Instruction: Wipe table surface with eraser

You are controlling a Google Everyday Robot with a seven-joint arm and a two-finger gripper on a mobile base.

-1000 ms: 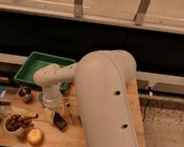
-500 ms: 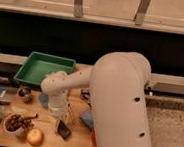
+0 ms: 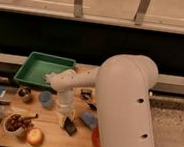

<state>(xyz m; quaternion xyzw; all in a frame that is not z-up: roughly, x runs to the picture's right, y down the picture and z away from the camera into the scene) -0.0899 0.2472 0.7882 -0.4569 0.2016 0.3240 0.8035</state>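
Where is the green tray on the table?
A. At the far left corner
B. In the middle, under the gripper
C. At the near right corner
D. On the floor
A: the green tray sits at the table's far left corner, while the gripper is nearer, over the black eraser.

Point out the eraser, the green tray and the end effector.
eraser point(image 3: 70, 126), camera view, middle of its black top face.
green tray point(image 3: 40, 66), camera view, bare floor.
end effector point(image 3: 67, 116), camera view, lower tip above the eraser.
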